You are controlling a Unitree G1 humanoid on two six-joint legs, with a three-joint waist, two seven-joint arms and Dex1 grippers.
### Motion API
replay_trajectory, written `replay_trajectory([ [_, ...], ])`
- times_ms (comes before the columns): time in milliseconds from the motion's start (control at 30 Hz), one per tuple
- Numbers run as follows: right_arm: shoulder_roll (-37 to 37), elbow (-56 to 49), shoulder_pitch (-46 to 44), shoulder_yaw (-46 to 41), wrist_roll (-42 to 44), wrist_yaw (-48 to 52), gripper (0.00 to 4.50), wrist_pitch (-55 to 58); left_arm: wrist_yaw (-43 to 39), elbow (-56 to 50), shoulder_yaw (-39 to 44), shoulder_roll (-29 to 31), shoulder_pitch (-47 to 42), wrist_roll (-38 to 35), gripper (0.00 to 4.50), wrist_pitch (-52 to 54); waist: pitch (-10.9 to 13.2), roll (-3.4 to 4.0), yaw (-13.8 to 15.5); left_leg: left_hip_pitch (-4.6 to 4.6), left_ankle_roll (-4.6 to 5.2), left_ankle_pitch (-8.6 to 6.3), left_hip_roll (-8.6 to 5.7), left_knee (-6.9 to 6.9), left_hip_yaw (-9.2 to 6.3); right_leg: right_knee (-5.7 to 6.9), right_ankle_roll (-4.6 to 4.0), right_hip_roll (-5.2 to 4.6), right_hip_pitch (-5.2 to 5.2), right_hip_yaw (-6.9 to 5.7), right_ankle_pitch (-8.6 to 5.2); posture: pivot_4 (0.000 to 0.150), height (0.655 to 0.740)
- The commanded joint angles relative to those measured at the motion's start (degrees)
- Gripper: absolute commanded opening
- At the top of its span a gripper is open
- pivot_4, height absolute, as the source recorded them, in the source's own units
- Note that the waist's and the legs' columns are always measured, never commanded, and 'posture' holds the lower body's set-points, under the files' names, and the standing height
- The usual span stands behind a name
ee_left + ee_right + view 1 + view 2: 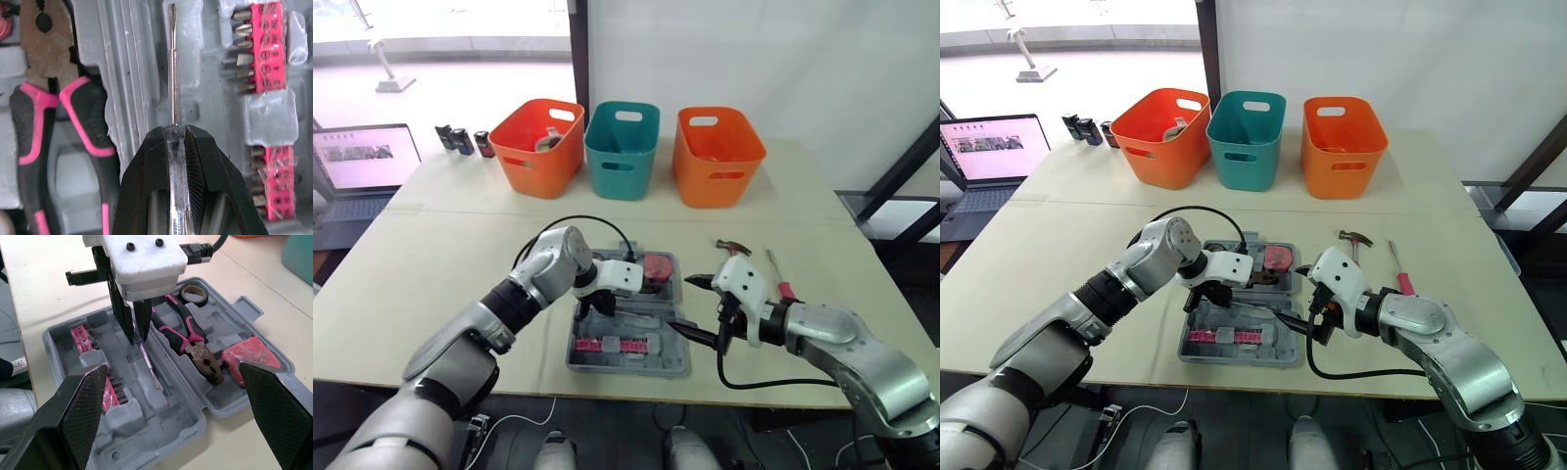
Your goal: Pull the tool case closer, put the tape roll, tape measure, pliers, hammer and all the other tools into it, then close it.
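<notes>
Grey tool case (161, 431) lies directly under the left gripper (174, 131), which clamps a slim flat-blade screwdriver (172, 68), shaft parallel to the pliers (46, 83) (already seated); right gripper (695, 308) gapes empty at the case's right edge.

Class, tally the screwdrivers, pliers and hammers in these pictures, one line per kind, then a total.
Screwdrivers: 2 (clear-handled screwdriver in the left gripper; red-handled screwdriver beside the hammer)
Pliers: 1
Hammer: 1
Total: 4
</notes>
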Motion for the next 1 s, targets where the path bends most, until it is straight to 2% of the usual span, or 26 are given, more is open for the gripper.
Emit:
replay_trajectory([
  [33, -0.14, -3.03, 0.39, -1.87, 0.84, -0.38, 4.5, 0.14, 0.45, -1.13, 1.71, -0.74, -0.59, -0.7, 0.02, 1.19, 0.0, 0.0, 0.0, 0.0, 0.0, 0.0, 0.0, 0.0, 0.0, 0.0, 0.0, 0.0, 0.0, 0.0, 0.0, 0.15, 0.74],
  [533, 0.02, -3.87, 0.79, -2.04, 1.6, -0.86, 4.5, 0.97, 0.88, -2.72, 1.14, -0.29, -2.73, 0.63, 0.02, 4.16, 0.0, 0.0, -0.01, 0.0, 0.0, 0.0, 0.0, 0.0, 0.0, 0.0, 0.01, 0.0, 0.0, 0.0, 0.01, 0.15, 0.74],
  [733, 0.2, -4.01, 0.71, -1.9, 1.84, -1.18, 4.5, 1.04, 1.07, -2.43, -1.12, 0.44, -3.28, 4.04, 0.02, 5.97, 0.0, 0.0, -0.05, 0.0, 0.0, 0.0, 0.0, 0.0, 0.0, 0.0, 0.02, 0.0, 0.0, 0.0, 0.01, 0.15, 0.74],
  [1000, 0.56, -4.61, 1.42, -1.69, 1.94, -2.16, 4.5, 1.36, 0.31, -4.15, -0.55, 0.12, -2.23, 3.41, 0.02, 4.51, 0.0, 0.0, -0.02, 0.0, 0.0, 0.0, 0.0, 0.0, 0.0, 0.0, 0.02, 0.0, 0.0, 0.0, 0.01, 0.15, 0.74],
])
